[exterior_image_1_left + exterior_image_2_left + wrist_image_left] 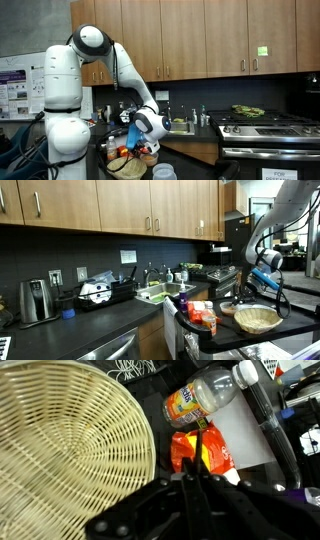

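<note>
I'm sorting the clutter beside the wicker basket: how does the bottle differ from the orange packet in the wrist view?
The bottle is clear plastic with a white cap and orange label; the orange packet is opaque and crinkled. The bottle stands upright, farther off; the packet lies right at the tips of the shut hand. Both rest beside the wicker basket.

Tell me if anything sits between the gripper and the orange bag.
A thin dark stick held in the fingers does. In the wrist view the shut gripper hangs right over the orange bag with the stick between them; whether they touch is unclear. The bottle lies beyond the bag, and the basket lies beside it.
</note>
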Motion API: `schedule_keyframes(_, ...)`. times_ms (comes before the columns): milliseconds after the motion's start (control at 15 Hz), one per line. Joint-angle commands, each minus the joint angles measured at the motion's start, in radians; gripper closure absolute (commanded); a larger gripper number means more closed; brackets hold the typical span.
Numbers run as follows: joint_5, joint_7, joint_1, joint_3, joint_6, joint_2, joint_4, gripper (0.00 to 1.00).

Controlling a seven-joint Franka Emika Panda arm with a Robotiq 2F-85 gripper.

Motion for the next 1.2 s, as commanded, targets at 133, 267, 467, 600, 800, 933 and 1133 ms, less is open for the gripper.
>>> schedule_keyframes(133,-0.012,0.077,0.007,0.013,0.043,-0.045,-0.017,0.99)
schedule_keyframes(267,-0.013,0.088,0.009,0.017,0.049,-0.042,-0.017,0.99)
schedule_keyframes(467,-0.013,0.101,0.012,0.022,0.052,-0.040,-0.016,0.99)
schedule_keyframes(600,-0.012,0.109,0.013,0.024,0.056,-0.041,-0.016,0.99)
schedule_keyframes(800,-0.012,0.123,0.016,0.027,0.064,-0.040,-0.013,0.99)
schedule_keyframes(933,-0.009,0.129,0.017,0.029,0.069,-0.040,-0.010,0.99)
schedule_keyframes(1133,-0.002,0.097,0.011,0.024,0.055,-0.007,0.002,0.95)
